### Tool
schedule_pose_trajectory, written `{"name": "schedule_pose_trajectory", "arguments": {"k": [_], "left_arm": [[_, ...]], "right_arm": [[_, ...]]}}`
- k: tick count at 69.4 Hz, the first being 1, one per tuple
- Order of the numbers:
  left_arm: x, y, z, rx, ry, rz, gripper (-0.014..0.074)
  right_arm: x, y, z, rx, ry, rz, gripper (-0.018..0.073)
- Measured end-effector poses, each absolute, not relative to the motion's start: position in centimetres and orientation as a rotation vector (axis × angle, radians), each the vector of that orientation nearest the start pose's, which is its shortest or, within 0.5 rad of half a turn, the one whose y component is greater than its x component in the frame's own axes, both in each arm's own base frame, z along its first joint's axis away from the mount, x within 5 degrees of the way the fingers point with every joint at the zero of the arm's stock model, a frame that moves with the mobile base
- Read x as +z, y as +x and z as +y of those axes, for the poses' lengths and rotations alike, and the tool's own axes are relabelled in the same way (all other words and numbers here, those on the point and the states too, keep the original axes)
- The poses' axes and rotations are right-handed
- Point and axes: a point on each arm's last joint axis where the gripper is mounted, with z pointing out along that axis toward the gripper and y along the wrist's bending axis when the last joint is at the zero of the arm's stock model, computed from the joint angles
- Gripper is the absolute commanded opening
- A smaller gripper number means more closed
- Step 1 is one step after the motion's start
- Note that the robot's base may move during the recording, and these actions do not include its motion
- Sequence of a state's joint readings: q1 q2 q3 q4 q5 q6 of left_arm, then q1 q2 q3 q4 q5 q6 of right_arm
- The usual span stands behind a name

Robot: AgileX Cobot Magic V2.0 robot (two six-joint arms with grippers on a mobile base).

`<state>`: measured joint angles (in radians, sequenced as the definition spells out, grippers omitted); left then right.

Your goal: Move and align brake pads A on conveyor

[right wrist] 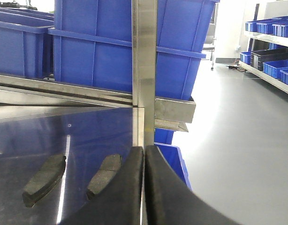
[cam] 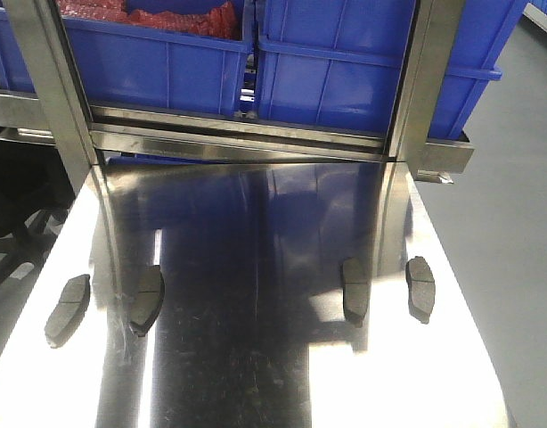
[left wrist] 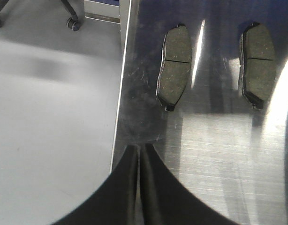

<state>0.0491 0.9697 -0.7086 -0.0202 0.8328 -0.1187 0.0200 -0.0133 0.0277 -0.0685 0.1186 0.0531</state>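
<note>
Since both hands are closed on nothing, the left hand (left wrist: pixel 139 150) short of the left pads (left wrist: pixel 174 65), the right hand (right wrist: pixel 144 150) beside the right pads (right wrist: pixel 44 180), a reach likely comes first; open wide before descending; pinch one pad across its short width, at the groove. All four pads (cam: pixel 355 290) lie flat on the steel surface (cam: pixel 256 374), two pairs well apart; long axes run near-to-far, roughly parallel, left two leaning slightly; no conveyor shows.

No readable text, labels, brands or numbers anywhere: brake pads (cam: pixel 68 308), blue bins (cam: pixel 158 53) and steel table (cam: pixel 256 374) all unmarked.
</note>
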Motion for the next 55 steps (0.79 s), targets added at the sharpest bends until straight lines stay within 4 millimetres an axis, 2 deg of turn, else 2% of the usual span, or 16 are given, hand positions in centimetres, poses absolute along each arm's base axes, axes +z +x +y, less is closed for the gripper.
{"name": "schedule_pose_trajectory", "arguments": {"k": [18, 37, 47, 55], "left_arm": [[27.9, 17.1, 0.8, -0.026, -0.215, 2.569, 0.0094], [27.9, 17.2, 0.7, -0.029, -0.166, 2.564, 0.0306], [27.6, 18.0, 0.4, -0.081, -0.127, 2.566, 0.0393], [26.9, 19.7, 0.0, -0.136, -0.084, 2.616, 0.0431]], "right_arm": [[19.4, 5.6, 0.0, -0.003, -0.022, 1.616, -0.0009], [19.4, 5.6, 0.0, -0.003, -0.022, 1.616, -0.0009], [19.4, 5.6, 0.0, -0.003, -0.022, 1.616, -0.0009], [19.4, 5.6, 0.0, -0.003, -0.022, 1.616, -0.0009]]}}
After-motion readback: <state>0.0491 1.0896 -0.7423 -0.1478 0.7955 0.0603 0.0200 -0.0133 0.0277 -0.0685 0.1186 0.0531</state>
